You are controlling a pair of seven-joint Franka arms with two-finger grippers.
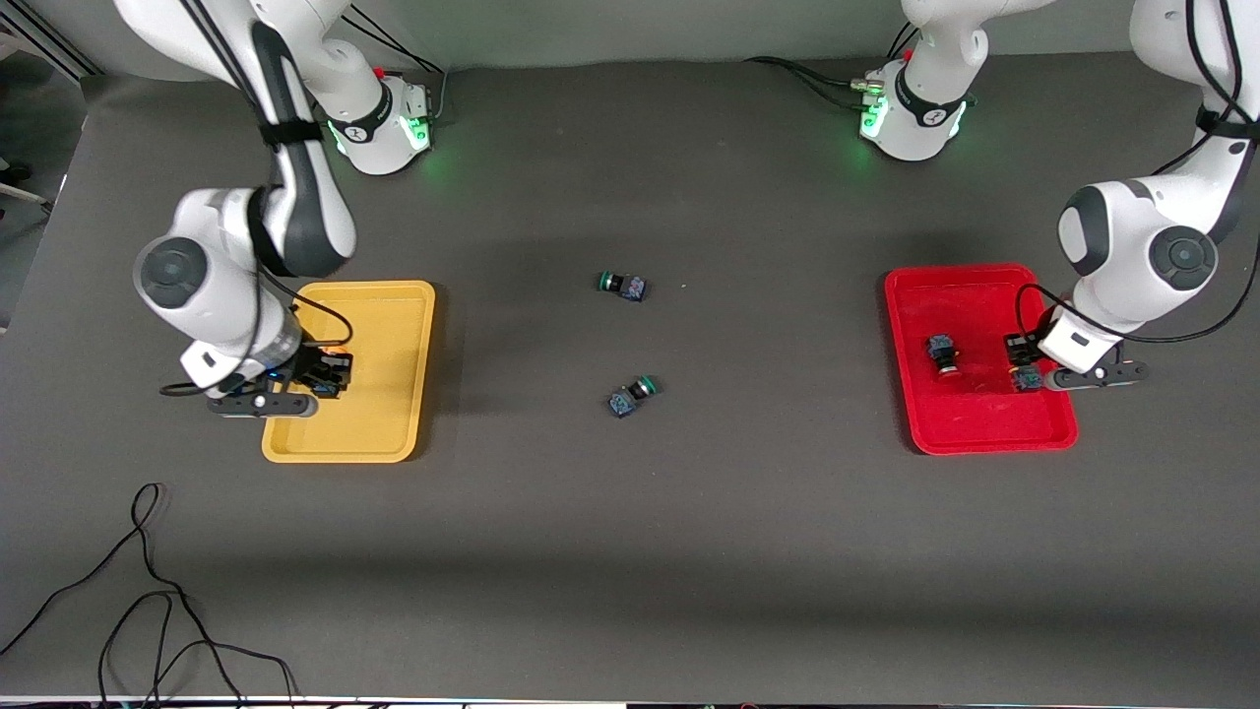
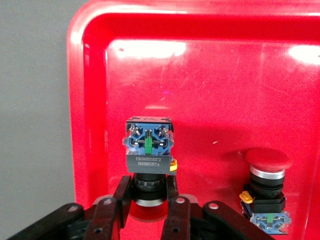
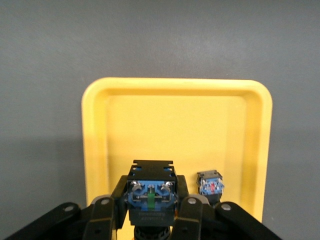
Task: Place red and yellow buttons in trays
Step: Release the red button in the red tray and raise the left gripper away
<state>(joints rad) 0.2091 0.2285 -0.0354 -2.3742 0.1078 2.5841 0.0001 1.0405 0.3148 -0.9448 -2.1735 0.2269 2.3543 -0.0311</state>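
Note:
My left gripper (image 1: 1024, 371) is over the red tray (image 1: 975, 425), at the edge toward the left arm's end. In the left wrist view its fingers (image 2: 120, 192) are shut on the black barrel of a red-capped button (image 2: 149, 145), low in the red tray (image 2: 90, 100). A second red button (image 1: 942, 354) lies in this tray and also shows in the left wrist view (image 2: 267, 172). My right gripper (image 1: 328, 379) is over the yellow tray (image 1: 394, 325), shut on a button with a blue-grey base (image 3: 150, 197); its cap is hidden. Another button (image 3: 210, 186) lies in the yellow tray (image 3: 100, 140).
Two green-capped buttons lie mid-table between the trays, one farther from the front camera (image 1: 622, 286) and one nearer (image 1: 633, 394). A loose black cable (image 1: 148, 591) lies near the front edge toward the right arm's end.

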